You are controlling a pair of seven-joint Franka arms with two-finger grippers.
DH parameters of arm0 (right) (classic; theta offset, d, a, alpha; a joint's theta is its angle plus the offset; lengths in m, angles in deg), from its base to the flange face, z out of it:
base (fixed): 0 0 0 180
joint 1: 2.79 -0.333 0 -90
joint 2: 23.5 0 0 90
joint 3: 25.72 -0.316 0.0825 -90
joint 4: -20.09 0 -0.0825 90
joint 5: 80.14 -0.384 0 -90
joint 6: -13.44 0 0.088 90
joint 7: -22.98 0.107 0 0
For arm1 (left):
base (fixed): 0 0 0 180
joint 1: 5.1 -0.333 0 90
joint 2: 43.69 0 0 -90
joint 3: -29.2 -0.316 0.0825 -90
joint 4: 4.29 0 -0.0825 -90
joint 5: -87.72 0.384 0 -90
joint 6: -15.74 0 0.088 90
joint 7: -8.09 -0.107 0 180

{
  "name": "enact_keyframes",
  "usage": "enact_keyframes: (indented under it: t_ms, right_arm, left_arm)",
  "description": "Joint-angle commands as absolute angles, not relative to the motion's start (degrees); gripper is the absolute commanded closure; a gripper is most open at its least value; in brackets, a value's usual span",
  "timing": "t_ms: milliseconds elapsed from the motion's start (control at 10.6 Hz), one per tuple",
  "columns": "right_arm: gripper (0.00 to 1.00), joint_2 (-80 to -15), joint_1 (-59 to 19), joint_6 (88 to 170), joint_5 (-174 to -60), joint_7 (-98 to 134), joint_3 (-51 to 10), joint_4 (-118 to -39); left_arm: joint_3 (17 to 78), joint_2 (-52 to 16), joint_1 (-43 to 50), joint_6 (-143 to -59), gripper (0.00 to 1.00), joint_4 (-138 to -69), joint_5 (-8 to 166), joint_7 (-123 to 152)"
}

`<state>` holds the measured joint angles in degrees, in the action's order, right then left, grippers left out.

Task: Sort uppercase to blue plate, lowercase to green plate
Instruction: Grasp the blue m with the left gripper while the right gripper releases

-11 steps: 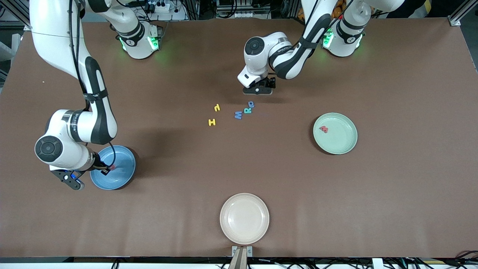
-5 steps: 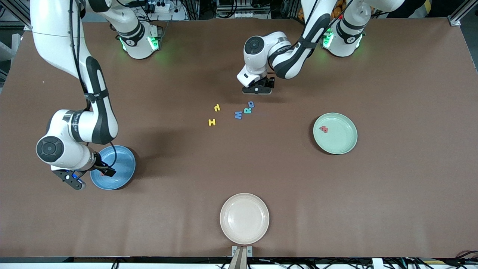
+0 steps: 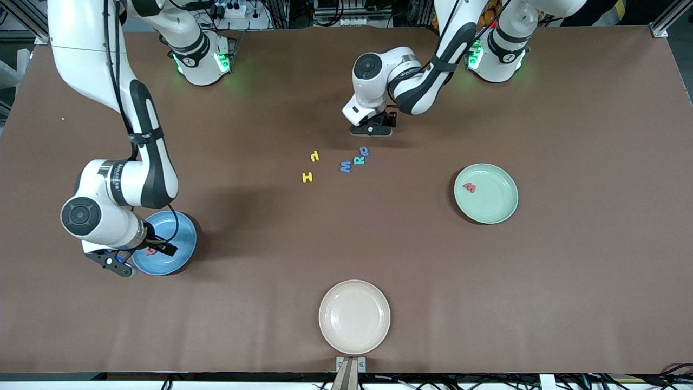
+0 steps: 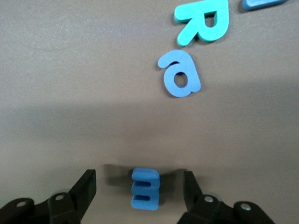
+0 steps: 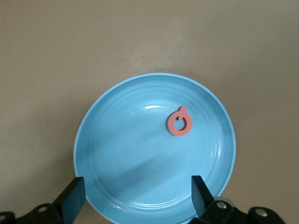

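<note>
Right end effector point(image 5: 135, 198) hangs spread wide over the blue plate point(image 5: 117, 186), red Q point(image 5: 180, 123) lying inside. Left end effector point(image 4: 138, 196) straddles the blue m point(image 4: 145, 188), fingers wide.

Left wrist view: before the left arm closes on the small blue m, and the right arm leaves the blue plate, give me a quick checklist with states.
1. Left pincer open, one finger on each side of the blue m: ok.
2. The m stands apart from the blue a and teal R: ok.
3. Red Q lies flat in the blue plate, released: ok.
4. Right pincer open, over the plate, holding nothing: ok.
5. Green plate holds only the red w, room left for the m: ok.
6. Fingertips low enough to grip the m: cannot tell.
</note>
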<state>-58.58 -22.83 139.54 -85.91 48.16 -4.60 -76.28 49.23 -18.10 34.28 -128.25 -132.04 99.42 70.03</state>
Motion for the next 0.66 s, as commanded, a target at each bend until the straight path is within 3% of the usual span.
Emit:
enact_keyframes:
  t_ms: [0,379,568]
  right_arm:
    - [0.0,-57.86,-22.83,139.47,-86.82,45.05,-5.77,-75.45]
    - [0.0,-57.34,-26.51,138.42,-86.91,43.2,-5.95,-75.8]
    - [0.0,-56.72,-27.92,137.8,-86.91,43.54,-6.47,-75.88]
  left_arm:
    - [49.68,-17.93,34.1,-128.92,0.17,-132.34,100.64,72.25]
    - [49.68,-18.2,34.1,-128.92,0.34,-132.52,100.55,72.25]
    - [49.68,-18.2,34.1,-128.92,0.36,-132.52,100.55,72.25]
